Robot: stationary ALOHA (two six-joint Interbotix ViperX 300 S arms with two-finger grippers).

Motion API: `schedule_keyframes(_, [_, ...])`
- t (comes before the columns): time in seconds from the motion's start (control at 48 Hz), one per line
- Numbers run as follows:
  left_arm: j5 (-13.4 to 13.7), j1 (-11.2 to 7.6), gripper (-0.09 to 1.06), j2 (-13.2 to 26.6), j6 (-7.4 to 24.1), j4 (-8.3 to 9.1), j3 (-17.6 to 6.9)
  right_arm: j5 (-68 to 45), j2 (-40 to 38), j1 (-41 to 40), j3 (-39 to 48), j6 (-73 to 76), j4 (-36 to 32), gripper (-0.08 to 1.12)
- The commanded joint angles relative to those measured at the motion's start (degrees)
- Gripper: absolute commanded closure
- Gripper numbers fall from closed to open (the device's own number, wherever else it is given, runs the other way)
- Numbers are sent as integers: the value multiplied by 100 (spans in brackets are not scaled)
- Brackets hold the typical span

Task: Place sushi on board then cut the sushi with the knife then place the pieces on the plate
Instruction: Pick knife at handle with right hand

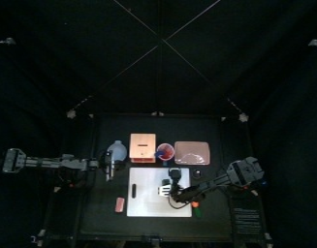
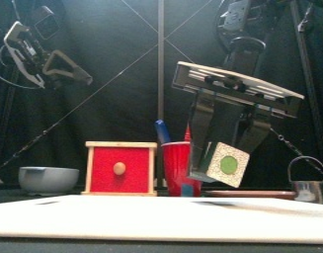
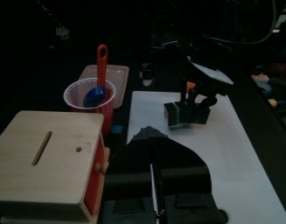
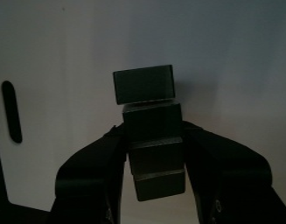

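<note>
**Desk:** Which step is this?

**Photographer:** The first, by the look of it: sushi to board. The right gripper is clamped across the dark green toy sushi roll and holds it tilted, low over the white cutting board. Whether its lower end already touches the board, I cannot tell. The roll is in one piece, with no cut made.

**Desk:** And the other arm?

**Photographer:** The left gripper hangs raised at the board's left, near the wooden box, its jaws drawn together on nothing.

**Desk:** What does the next move call for?

**Photographer:** In my judgement, laying the roll flat on the board and letting go cleanly, so the blocks do not come apart. After that, a knife. The blue knife stands in the red cup behind the board, and the pink tray waits just right of the cup for the pieces.
</note>
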Motion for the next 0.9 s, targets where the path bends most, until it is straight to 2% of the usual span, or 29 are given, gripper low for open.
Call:
schedule_keyframes(0.021, [-9, 44, 98, -9, 9, 44, -62, 62, -26, 26, -343, 0, 246, 44])
schedule_keyframes(0.146, [-9, 44, 98, -9, 9, 44, -62, 70, 105, 9, -466, 9, 308, 37])
schedule_keyframes(0.333, [-9, 44, 98, -18, 9, 44, -62, 62, 167, 0, -475, -70, 325, 20])
schedule_keyframes(0.438, [-9, 53, 98, -9, 9, 44, -62, 70, 158, -9, -431, -88, 299, 15])
schedule_keyframes(0.625, [-9, 79, 98, -9, 9, 53, -62, 53, -62, -18, -387, -123, 211, 14])
schedule_keyframes(0.896, [-9, 88, 98, -18, 0, 53, -53, 334, -1195, 88, 141, -141, -255, 15])
